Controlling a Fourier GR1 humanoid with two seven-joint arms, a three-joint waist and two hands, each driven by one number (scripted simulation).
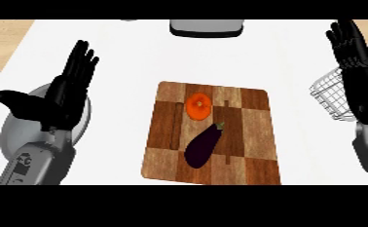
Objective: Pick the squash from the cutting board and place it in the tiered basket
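A wooden cutting board lies on the white counter, right of centre. On it sit an orange squash near the top and a dark purple eggplant below it. A wire tiered basket shows at the right edge, partly hidden by my right forearm. My left hand is open, fingers straight, well left of the board. My right hand is open with fingers up at the right edge, above the basket. Neither hand touches the squash.
A grey round plate or lid lies under my left forearm at the lower left. A grey appliance sits at the counter's far edge, top centre. A wooden floor strip shows past the counter's left edge.
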